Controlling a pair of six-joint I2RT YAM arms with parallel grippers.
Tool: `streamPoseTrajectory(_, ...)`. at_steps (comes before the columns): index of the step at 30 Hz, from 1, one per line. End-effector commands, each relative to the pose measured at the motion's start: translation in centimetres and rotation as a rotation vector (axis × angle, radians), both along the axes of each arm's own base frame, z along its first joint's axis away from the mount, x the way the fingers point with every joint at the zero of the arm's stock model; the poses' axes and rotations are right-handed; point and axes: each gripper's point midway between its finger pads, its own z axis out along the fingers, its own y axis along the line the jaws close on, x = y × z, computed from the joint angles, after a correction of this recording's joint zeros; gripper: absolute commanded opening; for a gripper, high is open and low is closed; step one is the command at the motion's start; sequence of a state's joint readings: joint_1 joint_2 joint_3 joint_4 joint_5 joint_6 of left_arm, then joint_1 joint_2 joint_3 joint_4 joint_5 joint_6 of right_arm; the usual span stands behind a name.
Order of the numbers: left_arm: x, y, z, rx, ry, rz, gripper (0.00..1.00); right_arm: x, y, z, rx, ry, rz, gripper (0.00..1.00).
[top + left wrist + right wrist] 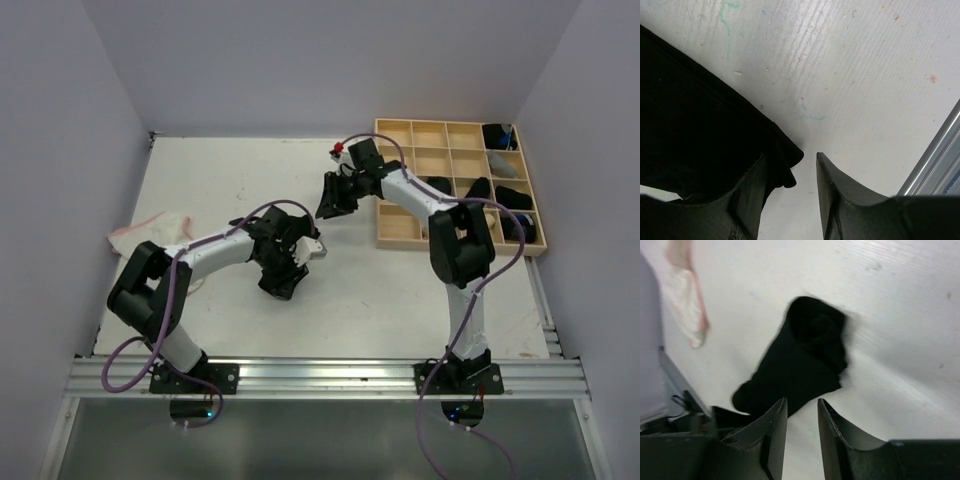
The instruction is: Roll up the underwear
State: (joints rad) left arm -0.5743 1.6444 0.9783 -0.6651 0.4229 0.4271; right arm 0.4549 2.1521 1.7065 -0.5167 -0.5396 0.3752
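Observation:
Black underwear (802,357) lies bunched on the white table, with a rolled end at its far side. My right gripper (802,401) hovers just short of its near edge, open, with only table showing between the fingers. In the left wrist view the same black underwear (700,130) fills the left side and lies beneath my left finger (747,200). My left gripper (790,156) is open and clamps nothing. From above, the left gripper (281,280) and the right gripper (331,205) face each other mid-table. Whitish underwear with pink edging (150,228) lies at the far left.
A pale wooden grid tray (398,228) stands at the back right, with black rolls (514,197) in its right-hand cells. The right arm's elbow (460,245) overhangs the tray's front edge. A metal rail (330,375) runs along the near edge.

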Motion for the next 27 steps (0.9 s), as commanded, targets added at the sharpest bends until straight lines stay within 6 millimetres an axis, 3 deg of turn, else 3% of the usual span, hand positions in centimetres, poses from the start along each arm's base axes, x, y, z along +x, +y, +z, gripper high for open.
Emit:
streamPoseTrajectory(1, 0.1, 0.2, 0.6, 0.017, 0.004, 0.027, 0.48, 0.1, 2.6, 8.1, 0.218, -0.108, 0.009, 0.33)
streamPoseTrajectory(4, 0.3, 0.1, 0.8, 0.012, -0.006, 0.029, 0.49, -0.8, 4.7, 8.5, 0.299, -0.036, 0.015, 0.29)
streamPoseTrajectory(7, 0.3, 0.0, 0.8, 0.007, -0.012, 0.042, 0.50, -1.3, 7.0, 7.4, 0.375, 0.059, -0.010, 0.29)
streamPoseTrajectory(8, 0.4, 0.0, 0.8, 0.004, -0.018, 0.042, 0.50, -2.0, 7.6, 5.8, 0.382, 0.108, -0.018, 0.29)
streamPoseTrajectory(11, 0.5, -0.1, 0.6, 0.001, -0.015, 0.059, 0.51, -2.5, 8.8, 3.9, 0.451, 0.162, -0.058, 0.29)
streamPoseTrajectory(13, 0.3, -0.1, 0.3, 0.006, -0.004, 0.067, 0.51, -2.1, 9.0, 1.3, 0.444, 0.179, -0.095, 0.30)
streamPoseTrajectory(15, 0.2, -0.2, 0.3, -0.001, -0.005, 0.068, 0.51, -2.3, 8.8, -2.6, 0.402, 0.218, -0.113, 0.30)
streamPoseTrajectory(18, 0.2, -0.1, 0.5, -0.012, -0.015, 0.069, 0.53, -1.9, 9.0, -5.2, 0.373, 0.220, -0.116, 0.29)
streamPoseTrajectory(19, 0.1, -0.1, 0.7, -0.017, -0.022, 0.066, 0.54, -2.5, 8.6, -7.4, 0.312, 0.238, -0.097, 0.29)
streamPoseTrajectory(24, 0.5, -1.3, 5.1, -0.144, -0.132, 0.026, 0.61, -1.7, 8.8, -8.6, 0.256, 0.198, -0.053, 0.29)
streamPoseTrajectory(27, -0.2, -1.9, 7.6, -0.211, -0.180, -0.031, 0.69, -1.3, 8.9, -8.7, 0.246, 0.157, -0.005, 0.29)
